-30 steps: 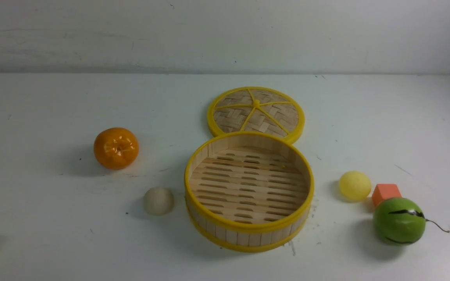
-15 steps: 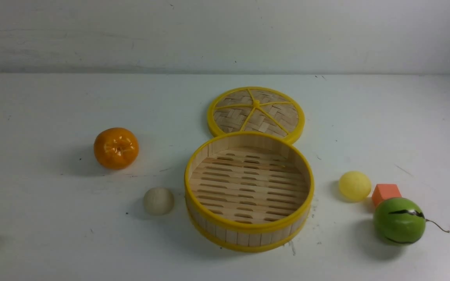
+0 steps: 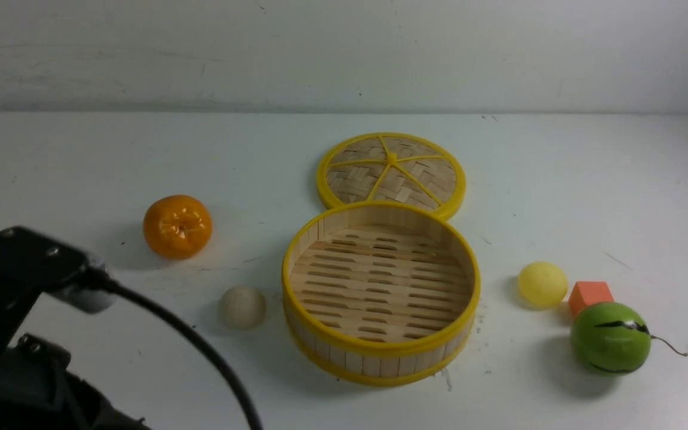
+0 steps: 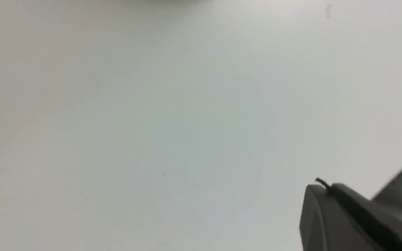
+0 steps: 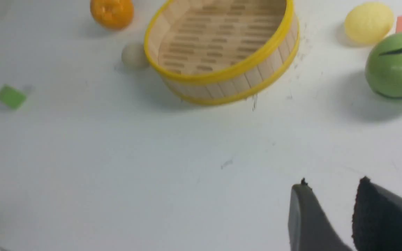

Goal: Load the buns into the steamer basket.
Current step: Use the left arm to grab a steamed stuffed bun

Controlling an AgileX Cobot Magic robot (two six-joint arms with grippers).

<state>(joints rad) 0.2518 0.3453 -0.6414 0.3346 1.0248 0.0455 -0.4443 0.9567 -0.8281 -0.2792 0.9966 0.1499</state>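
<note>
The steamer basket [image 3: 380,357] stands empty at the table's middle; it also shows in the right wrist view [image 5: 222,89]. The beige bun [image 3: 242,307] lies just left of it, also seen in the right wrist view [image 5: 133,55]. The pale yellow bun [image 3: 542,284] lies to its right, also seen in the right wrist view [image 5: 368,22]. My left arm [image 3: 21,334] rises at the lower left, well short of the beige bun; its gripper [image 4: 326,190] is shut and empty over bare table. My right gripper [image 5: 332,184] is open and empty, near the table's front, apart from everything.
The woven lid [image 3: 392,170] lies flat behind the basket. A tangerine [image 3: 177,226] sits at the left. An orange cube [image 3: 590,294] and a green ball with a stem [image 3: 610,338] sit beside the yellow bun. A green block [image 5: 10,96] lies at the near left.
My left arm has come into the front view at the lower left and now covers the green block. The buns, basket and other things have not moved.
</note>
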